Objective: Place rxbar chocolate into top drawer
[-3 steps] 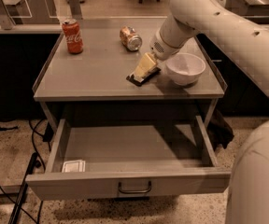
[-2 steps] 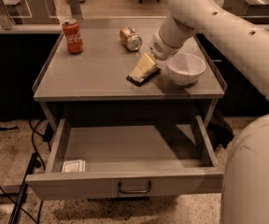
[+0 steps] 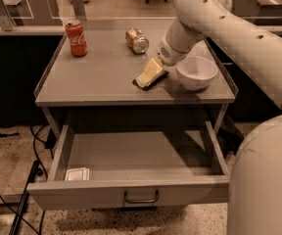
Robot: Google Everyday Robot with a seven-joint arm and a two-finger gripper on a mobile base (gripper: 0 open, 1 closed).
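Observation:
The rxbar chocolate (image 3: 156, 78) lies flat on the grey table top (image 3: 102, 72). Most of its pale top shows from under my gripper (image 3: 149, 74). The gripper comes down on the bar from the upper right, just left of the white bowl, and covers only its upper end. The top drawer (image 3: 131, 192) is pulled open below the table, with its metal bar handle (image 3: 141, 198) at the front centre. My arm crosses the upper right of the view.
A white bowl (image 3: 196, 72) stands right of the gripper. A red cola can (image 3: 76, 37) stands at the table's back left. A crushed can (image 3: 137, 40) lies at the back middle. A small white square packet (image 3: 77, 174) lies in the drawer's front left corner.

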